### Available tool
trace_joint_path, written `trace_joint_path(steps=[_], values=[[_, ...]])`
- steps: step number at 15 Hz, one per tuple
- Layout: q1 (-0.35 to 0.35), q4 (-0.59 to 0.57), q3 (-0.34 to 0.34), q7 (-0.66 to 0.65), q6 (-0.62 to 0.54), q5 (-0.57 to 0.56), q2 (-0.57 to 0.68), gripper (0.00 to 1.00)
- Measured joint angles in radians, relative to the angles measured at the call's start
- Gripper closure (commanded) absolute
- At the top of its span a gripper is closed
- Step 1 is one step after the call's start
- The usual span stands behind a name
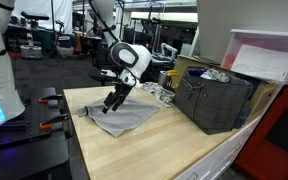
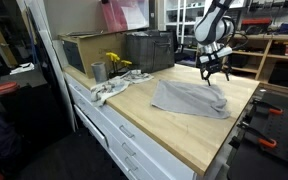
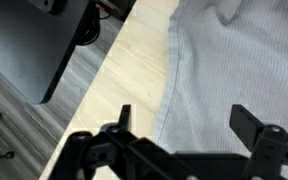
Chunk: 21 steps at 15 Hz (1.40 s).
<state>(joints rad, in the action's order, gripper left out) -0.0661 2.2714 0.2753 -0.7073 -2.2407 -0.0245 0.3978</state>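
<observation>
— Since the wrist view cuts the pincer (image 3: pixel 184 128) off at its lower edge, how much of it shows?

— Only two dark fingers (image 3: pixel 124 118) and the linkage under them. They stand wide apart with nothing between them, so the pincer is open and holds nothing.

— And the cloth?

— The grey cloth (image 3: pixel 234 70) lies on the table (image 3: pixel 134 75) and fills the right of that view, its hem running along bare wood. Its far part is cut off by the frame. In both exterior views it lies spread out, a little rumpled, near the table's edge.

— Do the tips touch it?

— No. In an exterior view the pincer (image 2: pixel 212 72) hangs right over the cloth's (image 2: pixel 189 100) far edge, with a clear gap between them.

— How does the arm stand?

— The arm (image 1: pixel 129 55) comes down from above and behind, its upper part cut off. The wrist is bent, and the pincer (image 1: pixel 112 100) slants down at one end of the cloth (image 1: pixel 129 120).

— Anything else nearby?

— A dark crate (image 2: pixel 149 50) stands well apart from the cloth. Beside it are a cup (image 2: pixel 98 71), a crumpled rag (image 2: pixel 109 90) and something yellow (image 2: pixel 117 62), too small to name.
</observation>
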Motion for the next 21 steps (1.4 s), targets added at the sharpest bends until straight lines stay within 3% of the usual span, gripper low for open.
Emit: trace_joint_path(steps=[4, 10, 11, 12, 14, 21], values=[[-0.061, -0.015, -0.013, 0.150, -0.110, 0.041, 0.025, 0.00], [-0.177, -0.011, -0.116, 0.458, -0.265, 0.286, 0.127, 0.00], [-0.197, -0.009, -0.131, 0.496, -0.278, 0.323, 0.147, 0.04], [-0.216, -0.006, -0.145, 0.533, -0.292, 0.354, 0.166, 0.28], [-0.248, -0.003, -0.158, 0.586, -0.302, 0.391, 0.182, 0.32], [-0.264, 0.006, -0.122, 0.606, -0.303, 0.384, 0.175, 0.87]])
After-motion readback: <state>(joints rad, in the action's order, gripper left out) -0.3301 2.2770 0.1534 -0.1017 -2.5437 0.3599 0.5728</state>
